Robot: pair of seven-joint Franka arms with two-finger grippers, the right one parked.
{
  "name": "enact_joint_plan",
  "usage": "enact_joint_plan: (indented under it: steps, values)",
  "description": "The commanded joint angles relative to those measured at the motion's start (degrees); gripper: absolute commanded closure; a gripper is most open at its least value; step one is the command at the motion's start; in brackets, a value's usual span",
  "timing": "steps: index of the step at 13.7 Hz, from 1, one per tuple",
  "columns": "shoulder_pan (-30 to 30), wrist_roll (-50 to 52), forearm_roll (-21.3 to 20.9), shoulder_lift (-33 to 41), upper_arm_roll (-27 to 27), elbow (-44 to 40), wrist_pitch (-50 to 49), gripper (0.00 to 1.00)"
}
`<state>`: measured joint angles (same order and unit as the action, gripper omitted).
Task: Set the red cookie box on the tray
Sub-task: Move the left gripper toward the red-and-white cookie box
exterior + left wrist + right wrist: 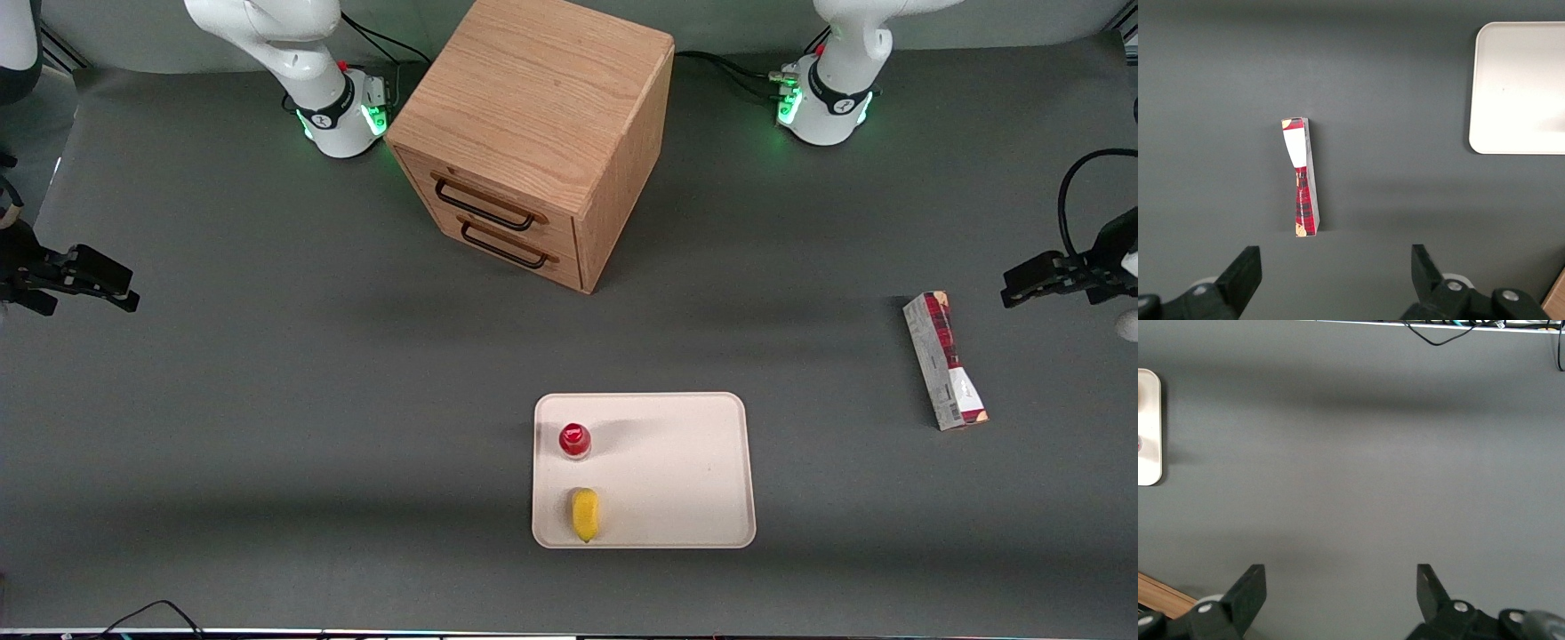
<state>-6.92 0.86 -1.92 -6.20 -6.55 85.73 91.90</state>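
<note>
While the red cookie box [944,360] lies flat on the desk [267,400] toward the working arm's end, well apart from the tray [676,462], the gripper [1036,283] hangs spread and empty beside its farther end. The box's long axis runs toward the front camera, crossing the finger gap.

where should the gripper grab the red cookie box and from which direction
Probably from straight above, at the middle of its length, fingers closing across the narrow width. The red cookie box lies flat on the table, long and slim, with bare mat along both long sides. The gripper hangs open above the table beside it, so it could straddle that width.
</note>
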Motion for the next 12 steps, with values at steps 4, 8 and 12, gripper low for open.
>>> enact_joint_plan:
  steps: [4,8,12]
  values:
    - [-0.6,-0.2,-3.1,-1.4,-0.3,2.8,-0.3,0.00]
    - [-1.2,-5.2,-6.0,-9.4,4.1,5.5,10.0,0.00]
    - [-1.7,-5.4,-4.4,-12.5,7.6,15.8,24.8,0.00]
